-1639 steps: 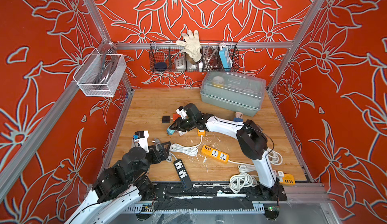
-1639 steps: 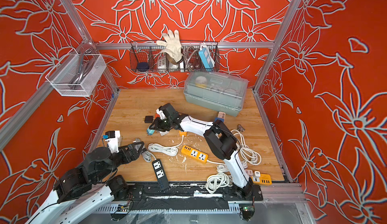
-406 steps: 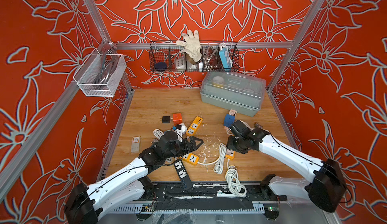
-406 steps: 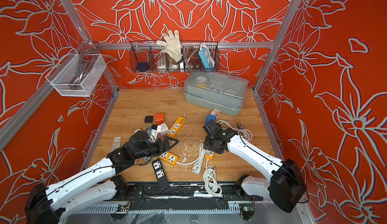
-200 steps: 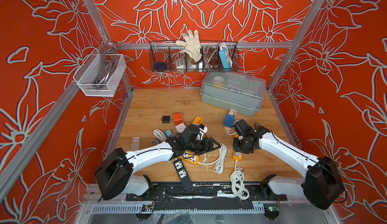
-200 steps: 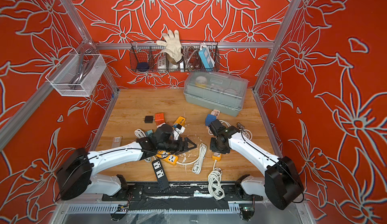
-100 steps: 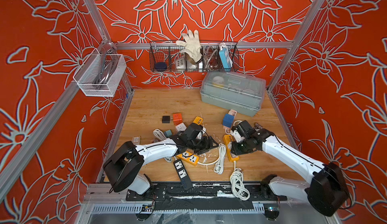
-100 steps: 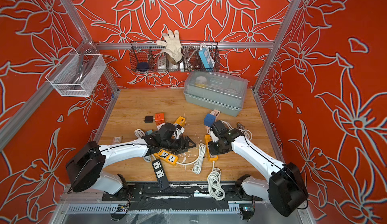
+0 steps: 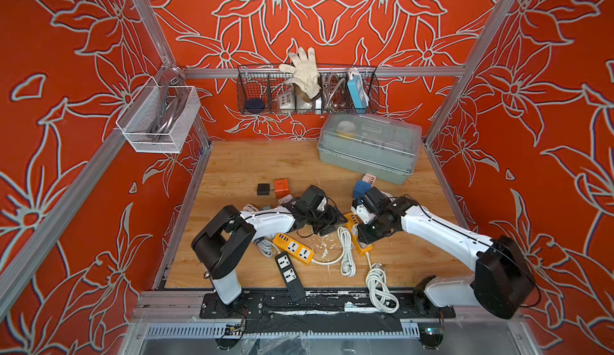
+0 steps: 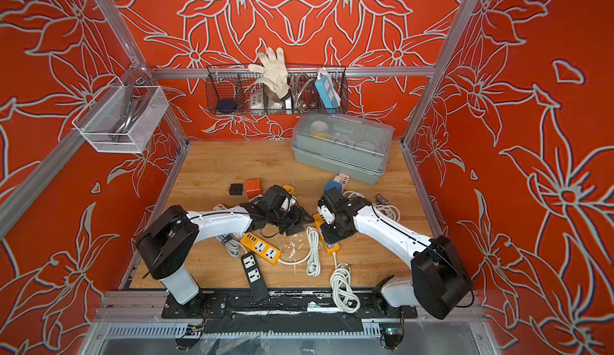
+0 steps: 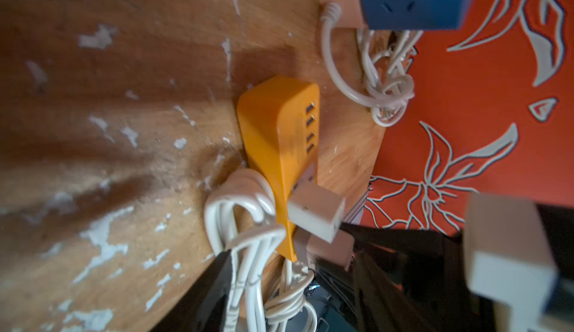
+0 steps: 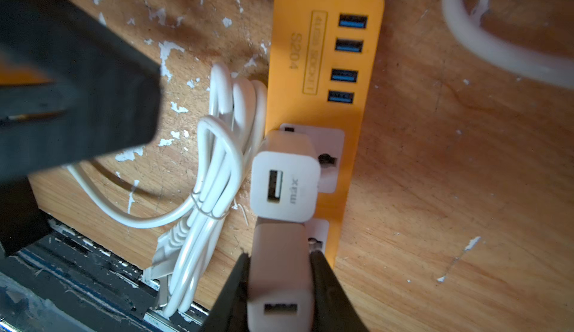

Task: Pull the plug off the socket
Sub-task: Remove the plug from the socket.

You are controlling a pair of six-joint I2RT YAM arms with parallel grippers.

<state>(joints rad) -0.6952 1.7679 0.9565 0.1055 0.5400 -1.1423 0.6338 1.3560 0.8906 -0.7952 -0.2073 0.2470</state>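
Left pincer (image 9: 327,220) sits at the port end of the orange power strip (image 12: 320,66) on the tabletop (image 9: 265,167); its jaws are spread, not pinching anything. Right pincer (image 12: 279,254) is pressed onto the sides of the white plug (image 12: 279,287), which is still seated in the socket (image 12: 321,232) nearest the strip's cord end. So the grip looks made and the pull itself is left. A second white charger (image 12: 285,187) touches the held plug, and a tied cord bundle (image 12: 217,166) lies against the strip. Nearby are another orange strip (image 9: 294,248), a black strip (image 9: 288,272) and a blue socket cube (image 9: 361,189). Unless braced, the strip may lift with the plug.
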